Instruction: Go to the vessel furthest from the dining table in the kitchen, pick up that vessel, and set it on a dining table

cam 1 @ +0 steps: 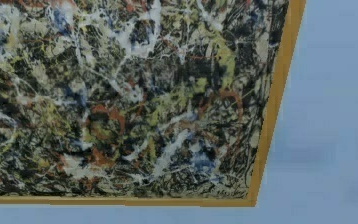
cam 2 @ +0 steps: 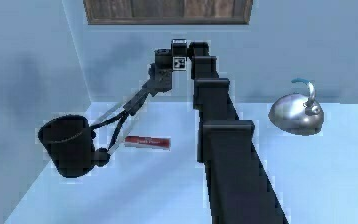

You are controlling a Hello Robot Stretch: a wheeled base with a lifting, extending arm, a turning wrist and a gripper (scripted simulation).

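Note:
A dark mug-like vessel (cam 2: 67, 146) hangs at the far end of my gripper (cam 2: 95, 140) in the arm side view. It is lifted clear of the pale blue countertop (cam 2: 167, 185) and overlaps the counter's left edge. The gripper holds this vessel. The dark arm (cam 2: 222, 130) rises from the bottom edge to two white marker squares (cam 2: 187, 48). From there the gripper's body slants down to the left, toward the vessel.
A shiny metal kettle (cam 2: 297, 110) stands on the counter at the right. A small flat red and white thing (cam 2: 147, 142) lies on the counter left of the arm. A wood-framed panel (cam 2: 167, 10) hangs on the wall above. A large gold-framed splatter painting (cam 1: 127, 95) hangs on a pale blue wall.

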